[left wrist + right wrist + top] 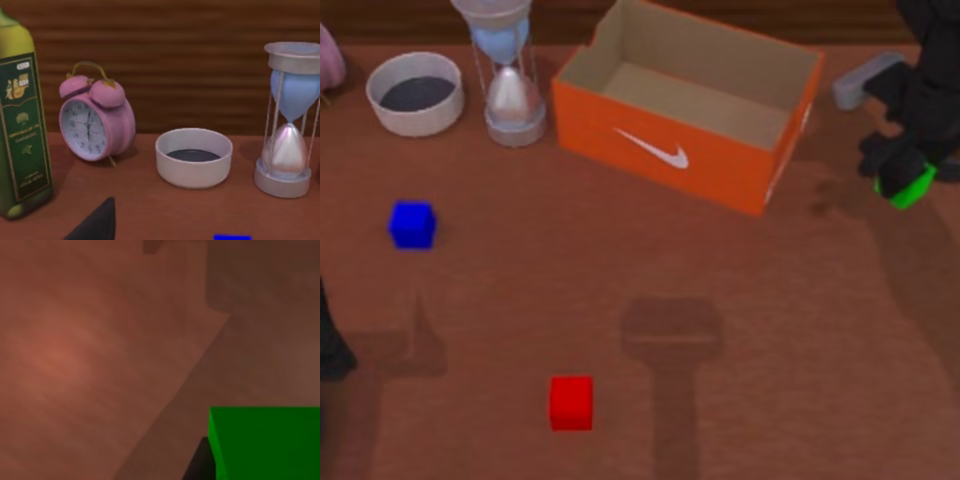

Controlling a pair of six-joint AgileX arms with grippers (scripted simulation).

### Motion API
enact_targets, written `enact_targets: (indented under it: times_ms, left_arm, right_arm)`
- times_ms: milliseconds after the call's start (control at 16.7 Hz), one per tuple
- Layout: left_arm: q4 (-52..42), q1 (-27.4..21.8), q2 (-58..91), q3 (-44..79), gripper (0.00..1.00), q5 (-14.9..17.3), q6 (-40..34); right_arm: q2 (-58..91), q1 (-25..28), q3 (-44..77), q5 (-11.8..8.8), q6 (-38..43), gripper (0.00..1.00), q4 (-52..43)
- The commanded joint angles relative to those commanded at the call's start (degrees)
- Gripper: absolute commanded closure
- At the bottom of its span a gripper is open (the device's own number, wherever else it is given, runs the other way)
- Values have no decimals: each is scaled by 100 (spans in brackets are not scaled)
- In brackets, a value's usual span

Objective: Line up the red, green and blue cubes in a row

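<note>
Orange shoebox (685, 105) stood open at worktop's far edge, right of centre. Hourglass (508, 72) and white bowl (416, 92) near far-left corner. Right gripper (905, 180) hung by right edge, clenched on green cube (910, 188), raised off surface. Left gripper (332, 345) at left edge, fingers' state unreadable. Blue cube (412, 224) toward left edge; red cube (570, 402) near front edge.
</note>
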Motion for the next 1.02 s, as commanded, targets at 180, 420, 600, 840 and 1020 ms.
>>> enact_targets:
  times_ms: [180,420,600,840,1020]
  left_arm:
    - [0,0,0,0,0,0,0]
    - [0,0,0,0,0,0,0]
    - [0,0,0,0,0,0,0]
    - [0,0,0,0,0,0,0]
    - [0,0,0,0,0,0,0]
  right_arm:
    - [-134,419,-164,8,725,100,41]
    - [-452,1289,-611,21,2342,100,127]
    - [-754,2075,-1077,20,3903,100,200]
    - [-1180,3134,-1697,16,6047,100,315]
    - [-1518,3788,-2089,32,7249,100,440]
